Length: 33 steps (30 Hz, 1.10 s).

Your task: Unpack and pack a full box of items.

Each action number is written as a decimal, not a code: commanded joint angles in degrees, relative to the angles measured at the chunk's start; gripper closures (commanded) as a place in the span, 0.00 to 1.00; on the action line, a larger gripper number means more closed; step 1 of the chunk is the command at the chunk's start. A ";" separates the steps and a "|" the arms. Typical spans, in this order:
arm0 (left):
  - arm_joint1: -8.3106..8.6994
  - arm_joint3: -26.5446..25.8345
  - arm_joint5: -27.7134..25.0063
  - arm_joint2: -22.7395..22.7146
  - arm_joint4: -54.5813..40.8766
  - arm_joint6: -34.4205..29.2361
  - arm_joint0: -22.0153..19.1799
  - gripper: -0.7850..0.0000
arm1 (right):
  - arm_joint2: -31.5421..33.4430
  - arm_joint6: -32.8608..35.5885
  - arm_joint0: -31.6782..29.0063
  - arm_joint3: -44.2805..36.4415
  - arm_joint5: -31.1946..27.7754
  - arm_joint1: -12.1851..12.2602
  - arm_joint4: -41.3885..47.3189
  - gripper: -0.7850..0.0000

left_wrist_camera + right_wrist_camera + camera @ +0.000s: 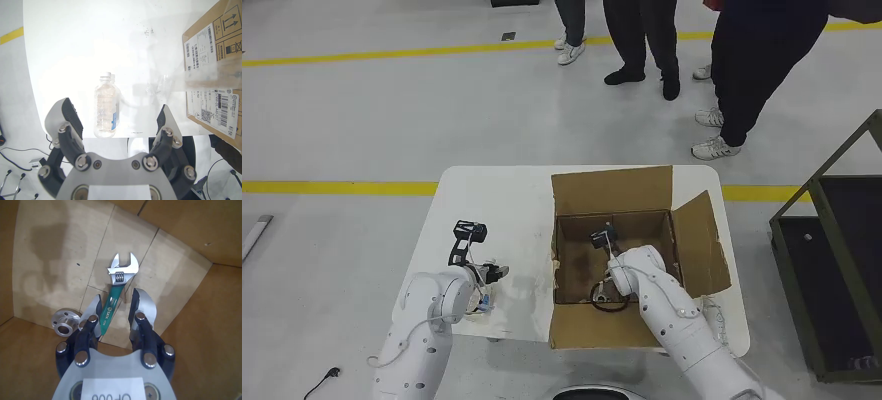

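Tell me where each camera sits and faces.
Top view: above the arms, looking down on table and open box; both arms show.
Left wrist view: on the left wrist, facing a bottle past the open left gripper.
Right wrist view: inside the box, open right gripper astride the wrench.
Shared: top and left wrist views both show the box.

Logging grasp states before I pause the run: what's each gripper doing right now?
Left gripper: open, empty, clear bottle just ahead.
Right gripper: open, straddling the wrench handle, not clamped.

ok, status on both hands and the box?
Left hand open, facing bottles on table. Right hand open in box, around wrench handle. Metal flange beside one finger.
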 commanded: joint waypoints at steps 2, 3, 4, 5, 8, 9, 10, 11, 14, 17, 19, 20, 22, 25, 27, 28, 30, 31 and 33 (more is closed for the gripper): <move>0.00 0.00 0.00 0.00 0.00 0.00 0.00 0.00 | -0.05 -0.82 0.49 1.61 1.19 -0.33 0.85 0.54; 0.00 0.00 0.00 0.00 0.00 0.00 0.00 0.00 | -0.02 -1.10 0.63 2.07 1.72 -0.45 1.17 0.55; 0.00 0.00 0.00 0.00 0.00 0.00 0.00 0.00 | -0.11 -1.40 0.76 2.44 2.03 -0.56 1.29 0.54; 0.00 0.00 0.00 0.00 0.00 0.00 0.00 0.00 | -0.20 -1.65 0.88 2.81 2.18 -0.66 1.40 0.54; 0.00 0.00 0.00 0.00 0.00 0.00 0.00 0.00 | -0.21 -2.29 1.15 3.74 3.32 -0.91 1.70 0.56; 0.00 0.00 0.00 0.00 0.00 0.00 0.00 0.00 | -0.17 -2.60 1.24 3.90 3.49 -0.98 1.89 0.57; 0.00 0.00 0.00 0.00 0.00 0.00 0.00 0.00 | -0.14 -2.88 1.28 4.13 3.71 -1.04 1.93 0.57; 0.00 0.00 0.00 0.00 0.00 0.00 0.00 0.00 | -0.18 -3.01 1.34 4.29 3.80 -1.10 1.94 0.60; 0.00 0.00 0.00 0.00 0.00 0.00 0.00 0.00 | -0.39 -3.16 1.54 4.88 3.81 -1.29 1.95 0.62; 0.00 0.00 0.00 0.00 0.00 0.00 0.00 0.00 | -0.61 -3.34 1.75 5.54 3.79 -1.51 2.09 0.62; 0.00 0.00 0.00 0.00 0.00 0.00 0.00 0.00 | -0.76 -3.42 1.93 6.00 3.77 -1.63 2.03 0.62; 0.00 0.00 0.00 0.00 0.00 0.00 0.00 0.00 | -0.78 -3.48 2.00 6.27 3.78 -1.69 2.08 0.62; 0.00 0.00 0.00 0.00 0.00 0.00 0.00 0.00 | -0.80 -3.63 2.21 6.69 3.74 -1.80 2.15 0.63; 0.00 0.00 0.00 0.00 0.00 0.00 0.00 0.00 | -0.83 -3.77 2.47 7.19 3.78 -1.93 2.07 0.65; 0.00 0.00 0.00 0.00 0.00 0.00 0.00 0.00 | -0.81 -3.87 2.62 7.47 3.73 -2.01 2.08 0.70; 0.00 0.00 0.00 0.00 0.00 0.00 0.00 0.00 | -0.79 -3.92 2.69 7.61 3.71 -2.05 2.09 0.71; 0.00 0.00 0.00 0.00 0.00 0.00 0.00 0.00 | -0.78 -4.05 2.83 7.91 3.66 -2.13 2.11 0.77; 0.00 0.00 0.00 0.00 0.00 0.00 0.00 0.00 | -0.79 -4.13 2.91 8.12 3.68 -2.17 2.05 0.82; 0.00 0.00 0.00 0.00 0.00 0.00 0.00 0.00 | -0.81 -4.16 3.08 8.49 3.66 -2.27 2.09 1.00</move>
